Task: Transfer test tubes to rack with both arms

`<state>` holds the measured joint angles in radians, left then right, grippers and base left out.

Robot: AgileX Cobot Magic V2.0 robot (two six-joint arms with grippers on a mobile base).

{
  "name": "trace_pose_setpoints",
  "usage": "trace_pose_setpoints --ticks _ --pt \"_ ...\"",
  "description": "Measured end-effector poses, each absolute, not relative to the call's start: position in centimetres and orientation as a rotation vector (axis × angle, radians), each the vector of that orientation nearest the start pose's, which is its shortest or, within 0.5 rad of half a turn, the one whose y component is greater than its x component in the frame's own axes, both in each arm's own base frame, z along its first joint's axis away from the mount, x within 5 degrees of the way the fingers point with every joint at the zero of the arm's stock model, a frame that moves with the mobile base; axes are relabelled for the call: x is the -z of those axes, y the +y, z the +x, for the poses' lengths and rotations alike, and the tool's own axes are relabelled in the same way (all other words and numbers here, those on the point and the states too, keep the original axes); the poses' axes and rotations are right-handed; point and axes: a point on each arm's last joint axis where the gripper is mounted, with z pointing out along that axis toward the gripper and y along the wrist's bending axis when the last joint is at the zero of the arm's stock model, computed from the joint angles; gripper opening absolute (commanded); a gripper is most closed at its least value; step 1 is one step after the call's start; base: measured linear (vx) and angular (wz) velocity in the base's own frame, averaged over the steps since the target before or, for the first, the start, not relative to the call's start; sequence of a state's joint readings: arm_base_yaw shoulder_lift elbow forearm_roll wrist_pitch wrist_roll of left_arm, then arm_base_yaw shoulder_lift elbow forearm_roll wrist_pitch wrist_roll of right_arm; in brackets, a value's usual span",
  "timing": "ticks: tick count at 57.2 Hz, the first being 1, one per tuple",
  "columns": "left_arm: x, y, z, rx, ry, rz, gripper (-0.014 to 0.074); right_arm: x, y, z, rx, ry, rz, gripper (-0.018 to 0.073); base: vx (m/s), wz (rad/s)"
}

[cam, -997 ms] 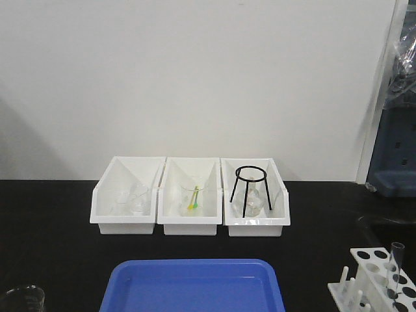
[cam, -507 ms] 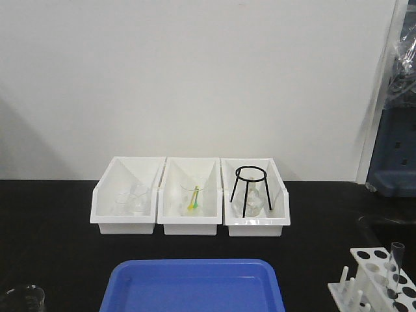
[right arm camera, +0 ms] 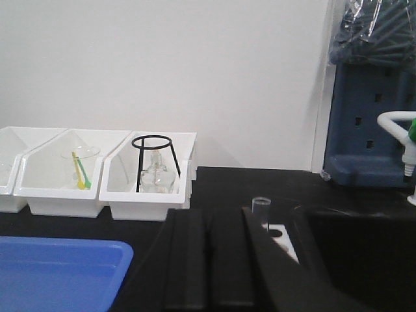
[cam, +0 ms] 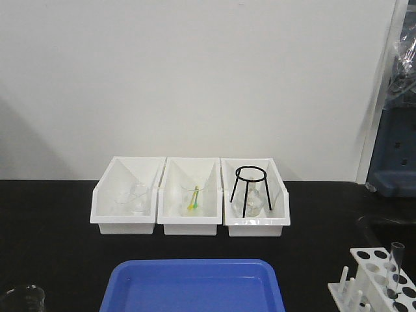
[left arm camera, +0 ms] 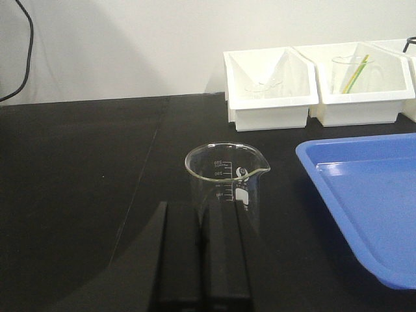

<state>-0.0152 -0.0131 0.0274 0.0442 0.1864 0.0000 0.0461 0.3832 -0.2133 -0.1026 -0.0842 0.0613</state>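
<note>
**Ana:** Glass first. How does the test tube (cam: 396,266) look?

**Ben:** Slim, clear, open rim at the top. It stands upright in the white rack (cam: 377,281) at the lower right of the front view. The rack has round holes on top and white pegs along its left side, and the frame's lower and right edges cut it off. From the right wrist only the tube's rim and a sliver of rack show, behind the gripper.

**Ana:** And room around it?

**Ben:** Black tabletop (cam: 52,227) stretches across the left of the frame. A blue tray (cam: 195,286) sits at lower centre, between the rack and a glass beaker (left arm camera: 226,182) at the lower left corner. Three white bins (cam: 188,198) line up side by side at the back against the wall; the right one holds a black tripod stand (cam: 250,190) over a small flask, the middle one a beaker with yellow and green sticks. A dark sink recess lies just behind the rack on the right.

**Ana:** Grippers?

**Ben:** The left gripper (left arm camera: 203,260) shows its fingers pressed together, holding nothing, with the beaker just beyond the tips. The right gripper (right arm camera: 211,260) is likewise closed up and empty-handed, the tube just behind it to the right.
</note>
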Motion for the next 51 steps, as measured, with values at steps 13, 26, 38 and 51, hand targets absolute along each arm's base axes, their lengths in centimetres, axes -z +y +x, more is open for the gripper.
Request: trace_pose_setpoints --ticks 13,26,38,51 --pt "-18.8 0.0 5.6 -0.028 1.684 0.043 -0.0006 -20.8 0.4 6.2 -0.011 1.502 -0.071 -0.0012 0.00 0.00" --pt "-18.7 0.0 5.6 -0.028 1.691 0.043 -0.0006 -20.1 0.3 5.7 -0.005 1.526 -0.065 -0.0010 0.00 0.00" --pt "-18.7 0.0 5.6 -0.028 1.692 0.043 -0.0006 -19.9 0.2 5.7 -0.002 1.556 -0.064 -0.0008 0.00 0.00" --pt "-18.7 0.0 5.6 -0.028 1.692 0.043 -0.0006 -19.9 0.2 5.7 -0.002 1.556 -0.064 -0.0008 0.00 0.00"
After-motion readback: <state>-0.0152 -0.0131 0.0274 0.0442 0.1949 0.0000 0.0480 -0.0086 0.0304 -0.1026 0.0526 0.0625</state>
